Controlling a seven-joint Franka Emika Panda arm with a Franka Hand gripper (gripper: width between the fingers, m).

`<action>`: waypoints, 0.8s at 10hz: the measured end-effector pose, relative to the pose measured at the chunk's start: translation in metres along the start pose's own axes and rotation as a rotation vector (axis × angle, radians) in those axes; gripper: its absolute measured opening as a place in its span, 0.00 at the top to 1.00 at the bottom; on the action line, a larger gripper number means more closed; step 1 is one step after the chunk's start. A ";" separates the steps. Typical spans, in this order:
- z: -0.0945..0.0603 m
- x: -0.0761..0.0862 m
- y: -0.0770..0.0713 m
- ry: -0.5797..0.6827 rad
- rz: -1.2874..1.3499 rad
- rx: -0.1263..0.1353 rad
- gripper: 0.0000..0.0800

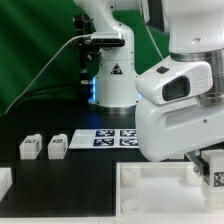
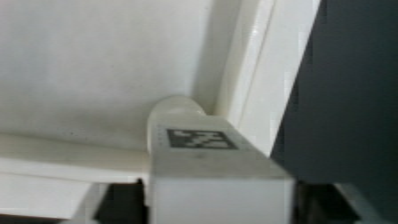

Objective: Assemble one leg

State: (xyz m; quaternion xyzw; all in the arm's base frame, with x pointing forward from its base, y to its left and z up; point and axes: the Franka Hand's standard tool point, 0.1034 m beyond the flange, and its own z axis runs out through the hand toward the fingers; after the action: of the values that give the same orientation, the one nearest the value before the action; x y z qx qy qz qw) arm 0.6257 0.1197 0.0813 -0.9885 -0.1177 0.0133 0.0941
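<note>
The gripper point(image 2: 221, 200) is clamped on the leg point(image 2: 214, 168), whose sides sit tight between the two dark fingers point(image 2: 118, 203). The leg's tag faces the wrist camera. Its rounded far end touches the large white square piece point(image 2: 107, 70) right beside that piece's raised edge (whether it sits in a socket cannot be told). In the exterior view this happens at the exterior view's right. A loose leg point(image 1: 30, 147) and a second loose leg point(image 1: 57, 146) stand side by side on the black counter point(image 1: 60, 175), near the marker board point(image 1: 105, 137).
</note>
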 end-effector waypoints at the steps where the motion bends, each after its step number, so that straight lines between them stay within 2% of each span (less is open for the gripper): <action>1: 0.000 0.000 0.003 0.000 0.002 -0.004 0.62; 4: 0.000 -0.001 0.005 -0.001 0.042 -0.004 0.62; 5: 0.001 0.001 0.007 0.014 0.191 0.013 0.62; 7: 0.002 0.001 0.010 0.010 0.553 0.064 0.62; 8: 0.003 0.002 0.010 -0.001 0.780 0.102 0.62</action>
State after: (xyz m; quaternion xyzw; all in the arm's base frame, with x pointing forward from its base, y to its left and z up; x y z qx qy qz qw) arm 0.6298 0.1113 0.0767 -0.9531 0.2673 0.0542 0.1309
